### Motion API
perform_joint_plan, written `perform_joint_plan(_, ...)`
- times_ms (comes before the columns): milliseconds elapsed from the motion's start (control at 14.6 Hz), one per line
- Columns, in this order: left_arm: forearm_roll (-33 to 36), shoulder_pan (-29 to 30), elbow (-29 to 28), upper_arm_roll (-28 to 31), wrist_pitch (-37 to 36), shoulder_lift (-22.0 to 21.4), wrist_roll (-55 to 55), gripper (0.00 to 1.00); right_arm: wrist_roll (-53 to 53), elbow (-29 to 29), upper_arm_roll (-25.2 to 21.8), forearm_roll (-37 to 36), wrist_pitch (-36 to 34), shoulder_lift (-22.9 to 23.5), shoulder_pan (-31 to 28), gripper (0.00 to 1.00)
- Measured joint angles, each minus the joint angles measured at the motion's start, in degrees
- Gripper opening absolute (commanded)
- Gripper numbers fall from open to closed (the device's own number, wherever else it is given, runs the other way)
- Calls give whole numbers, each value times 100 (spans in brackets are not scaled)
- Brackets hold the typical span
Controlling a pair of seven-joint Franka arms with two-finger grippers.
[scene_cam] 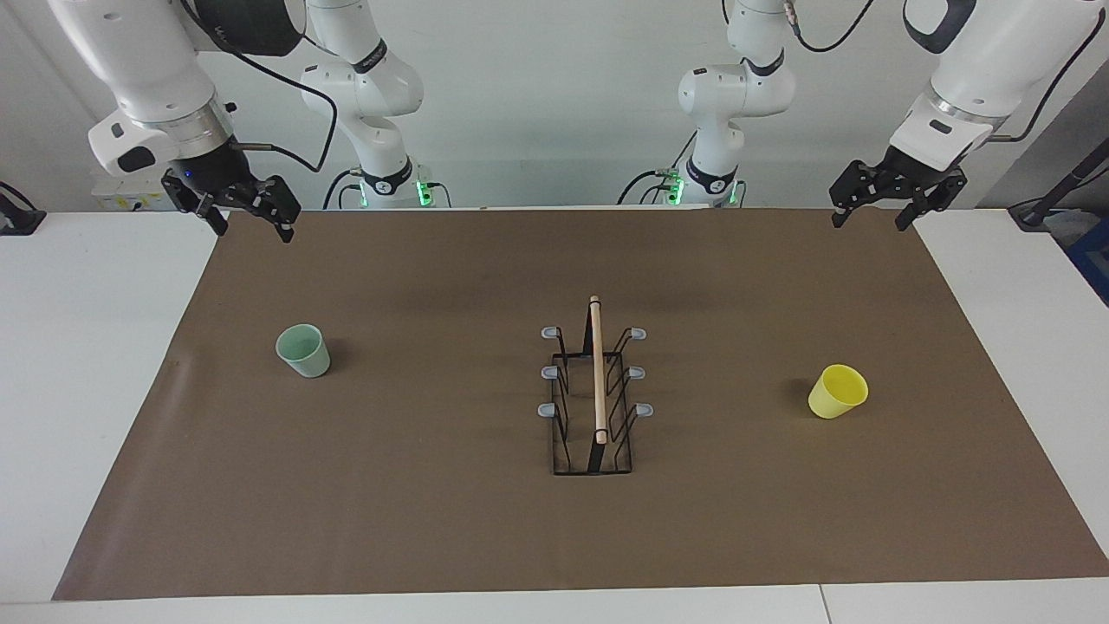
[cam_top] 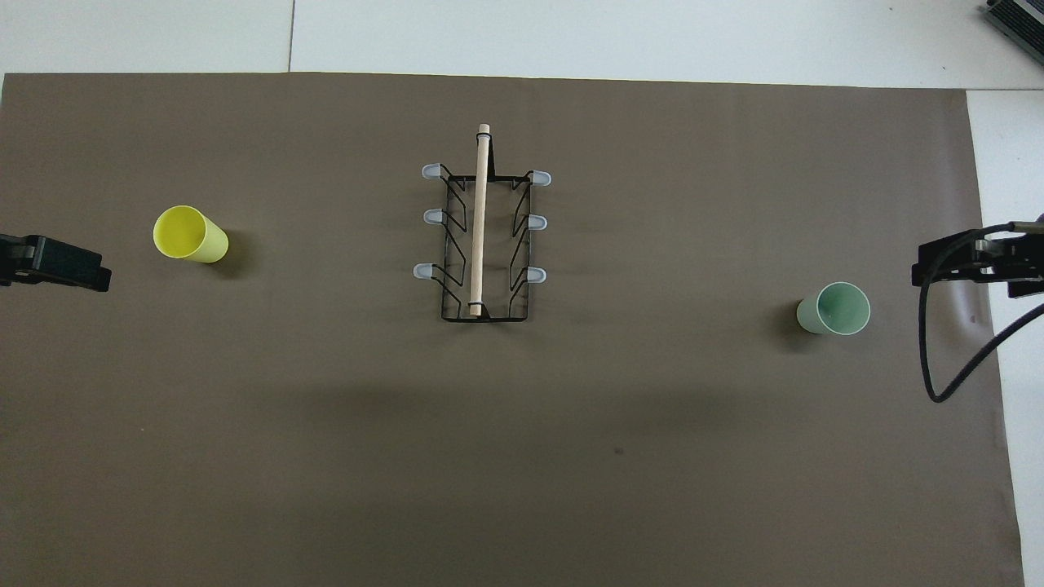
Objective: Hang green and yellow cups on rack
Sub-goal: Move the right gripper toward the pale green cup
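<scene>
Left gripper [scene_cam: 897, 208]: raised over the mat's [scene_cam: 433, 520] left side, fingers apart, empty.
Right gripper [scene_cam: 251, 217]: raised likewise at its own end, fingers apart, empty.
Yellow cup [scene_cam: 838, 391]: upright, left arm's end.
Green cup [scene_cam: 303, 350]: upright, right arm's end.
Rack [scene_cam: 595, 399]: mid-mat, between the cups.
Writing: none readable.

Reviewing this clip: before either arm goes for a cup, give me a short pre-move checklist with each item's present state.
1. Green cup upright, mouth up, on the mat toward the right arm's end: ok.
2. Yellow cup upright, mouth up, toward the left arm's end: ok.
3. Rack standing mid-table between the cups, all six prongs bare: ok.
4. Right gripper open, holding nothing, raised over the mat's right side: ok.
5. Left gripper open, holding nothing, raised over the mat's left side: ok.
6. Nothing stands between either cup and the rack: ok.
</scene>
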Motion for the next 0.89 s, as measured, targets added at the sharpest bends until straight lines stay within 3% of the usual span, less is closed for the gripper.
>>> perform_joint_plan(411, -4, -5, 0, -29, 0, 0, 0, 100, 88, -155, 3, 7, 0, -45, 16, 100)
perform_joint_plan(890, -5, -9, 1, -46, 6, 0, 0, 100, 487, -1396, 108, 255, 861, -293, 177, 100)
